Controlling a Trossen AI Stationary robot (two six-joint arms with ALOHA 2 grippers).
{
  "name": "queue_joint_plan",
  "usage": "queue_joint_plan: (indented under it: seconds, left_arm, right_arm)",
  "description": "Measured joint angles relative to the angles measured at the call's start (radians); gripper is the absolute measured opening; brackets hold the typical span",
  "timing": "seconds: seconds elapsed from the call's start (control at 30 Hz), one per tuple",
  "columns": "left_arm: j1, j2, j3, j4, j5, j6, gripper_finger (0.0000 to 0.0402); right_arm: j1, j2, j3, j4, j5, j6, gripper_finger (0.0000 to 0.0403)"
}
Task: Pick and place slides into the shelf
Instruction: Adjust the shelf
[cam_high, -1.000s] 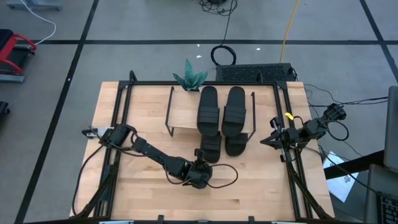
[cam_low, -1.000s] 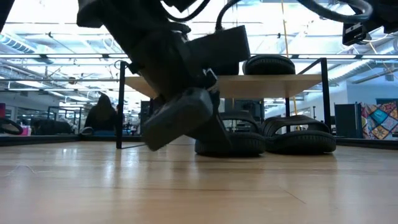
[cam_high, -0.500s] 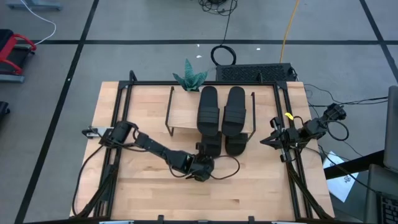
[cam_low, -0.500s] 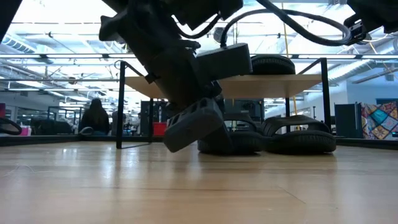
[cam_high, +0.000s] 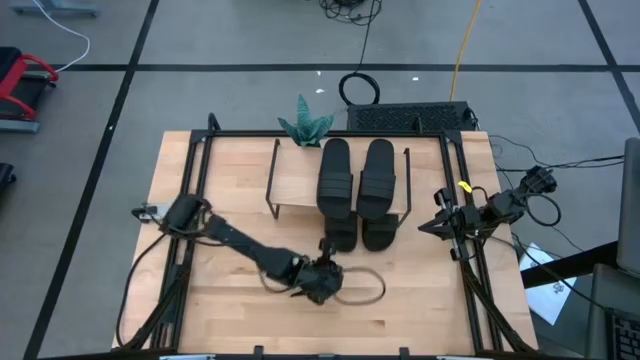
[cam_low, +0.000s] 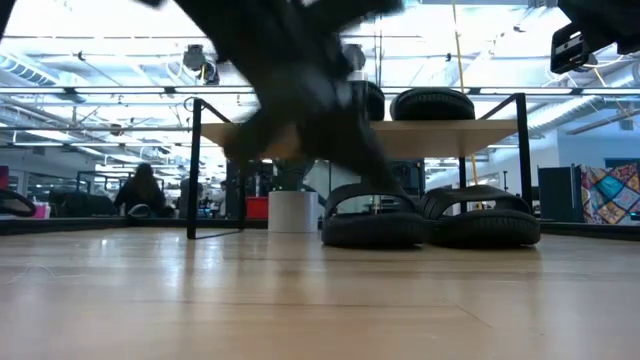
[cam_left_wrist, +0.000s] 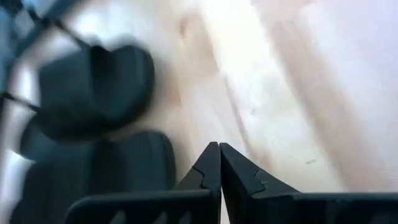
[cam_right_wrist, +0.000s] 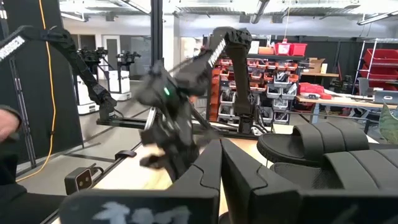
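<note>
A grey floor crossed by dark lines surrounds the light wooden table (cam_high: 230, 300), which sits inside a black metal frame, and the low view looks across it into a bright hall where a person (cam_low: 141, 190) sits far off on the left. From the table's left edge the left arm reaches diagonally over the bare boards to the front middle, where the left gripper (cam_high: 322, 283) hangs just in front of the shelf; its own wrist view shows the two fingers (cam_left_wrist: 239, 177) pressed together with nothing between them, above bare wood near two slides. At the back, left of centre, a green leafy plant stands at the table's edge. The shelf (cam_high: 295, 180) stands in the middle of the back half, its pale top board on thin black legs. Two slides (cam_high: 357, 175) lie side by side on the right part of that board, and two more slides (cam_low: 432, 215) rest on the table beneath it, their front ends sticking out toward the left gripper. At the right edge the right gripper (cam_high: 440, 224) waits beside the shelf, its fingers (cam_right_wrist: 245, 177) closed on nothing.
</note>
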Motion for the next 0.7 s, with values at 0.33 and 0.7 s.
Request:
queue_joint_plan:
  seconds: [0.33,0.7]
  left_arm:
    - [-0.186,-0.285,-0.001,-0.584,-0.631,-0.377,0.0000]
    - [-0.226,-0.476,-0.286,-0.871,-0.882,-1.147,0.0000]
  right_arm:
    - [0.000,0.000,0.000,0.000,-0.003,0.002,0.0000]
    - [0.000,0.000,0.000,-0.009,0.001,0.029,0.0000]
